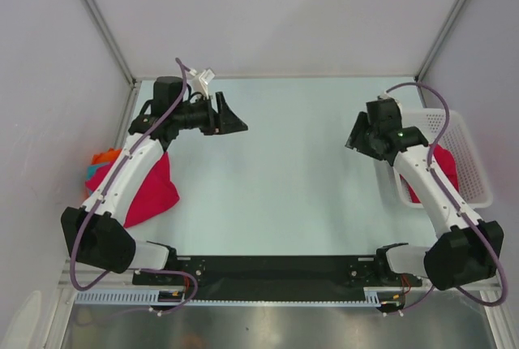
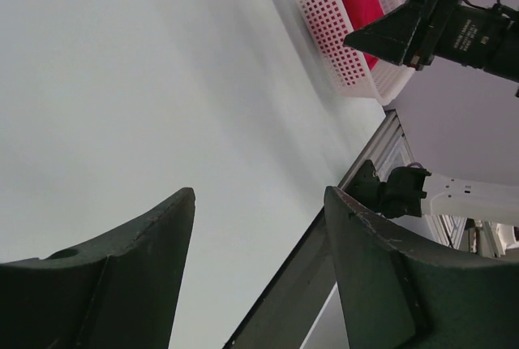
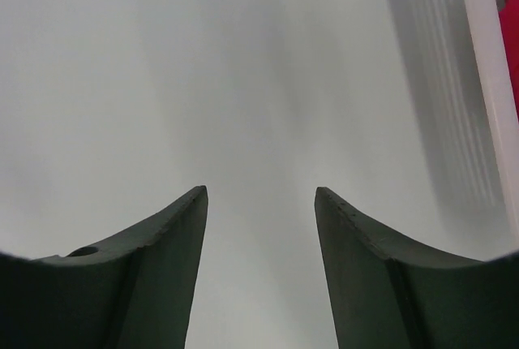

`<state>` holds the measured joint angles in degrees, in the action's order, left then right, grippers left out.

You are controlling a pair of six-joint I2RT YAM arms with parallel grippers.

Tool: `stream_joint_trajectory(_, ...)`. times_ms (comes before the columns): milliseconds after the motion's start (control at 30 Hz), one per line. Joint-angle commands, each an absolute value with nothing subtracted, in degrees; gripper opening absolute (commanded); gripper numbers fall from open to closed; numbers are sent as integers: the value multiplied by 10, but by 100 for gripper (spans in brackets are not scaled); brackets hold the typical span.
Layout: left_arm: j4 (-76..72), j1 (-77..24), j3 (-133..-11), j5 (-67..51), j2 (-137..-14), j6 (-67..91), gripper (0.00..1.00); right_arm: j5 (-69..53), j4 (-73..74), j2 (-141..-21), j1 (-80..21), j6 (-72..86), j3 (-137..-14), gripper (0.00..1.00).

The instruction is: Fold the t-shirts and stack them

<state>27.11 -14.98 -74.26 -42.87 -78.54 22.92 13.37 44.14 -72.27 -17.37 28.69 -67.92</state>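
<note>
T-shirt [image 1: 446, 164] in basket [image 1: 472, 142] sits adj. to right gripper [image 1: 358, 140], jaws spread, nil held; left gripper [image 1: 231, 118], also spread, well away from basket.

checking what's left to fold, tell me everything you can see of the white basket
The basket is white plastic and rectangular, with walls pierced by small square holes under a solid rim. It stands upright at the right edge of the table, close to the side wall. A bunched red shirt lies inside it. From above, the right arm crosses over its near left part and hides it; whether the arm touches the basket cannot be told.
</note>
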Motion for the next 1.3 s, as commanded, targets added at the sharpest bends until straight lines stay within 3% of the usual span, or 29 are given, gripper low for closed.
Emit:
stream_joint_trajectory(0, 256, -106, -715, -467, -743, 214, 70, -48, 346, -736, -36, 327, -621, 60)
stream_joint_trajectory(100, 255, -81, -701, -487, -736, 208, 70, -83, 319, -766, 26, 342, -600, 59)
stream_joint_trajectory(367, 255, -50, -691, -511, -732, 198, 70, -39, 342, -848, 111, 363, -630, 57)
stream_joint_trajectory(767, 248, -25, -708, -544, -752, 192, 70, 33, 321, -752, 217, 414, -628, 57)
stream_joint_trajectory(1267, 240, -2, -684, -575, -749, 185, 70, 57, 330, -786, 241, 429, -580, 59)
